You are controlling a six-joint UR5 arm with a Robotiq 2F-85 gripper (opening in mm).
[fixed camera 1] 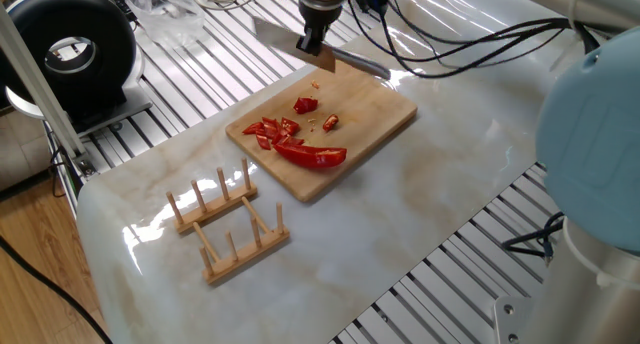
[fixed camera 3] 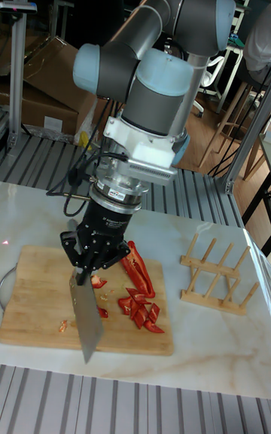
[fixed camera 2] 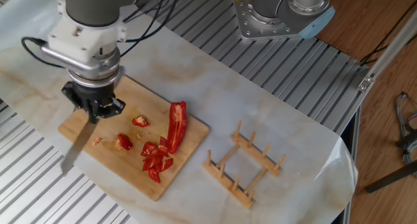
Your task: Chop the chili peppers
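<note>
The fingers (fixed camera 2: 93, 111) clenched a knife (fixed camera 2: 76, 148) above the cutting board (fixed camera 2: 179, 164). One long chili pepper (fixed camera 2: 176, 124) half remained unchopped; chopping it likely called for repositioning.

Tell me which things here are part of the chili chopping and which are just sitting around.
Part of the job:
chili peppers, one long half plus cut bits
knife, held in the gripper
cutting board under the peppers

Just lying about:
wooden rack on the table beside the board
black round device off the table's corner
</note>
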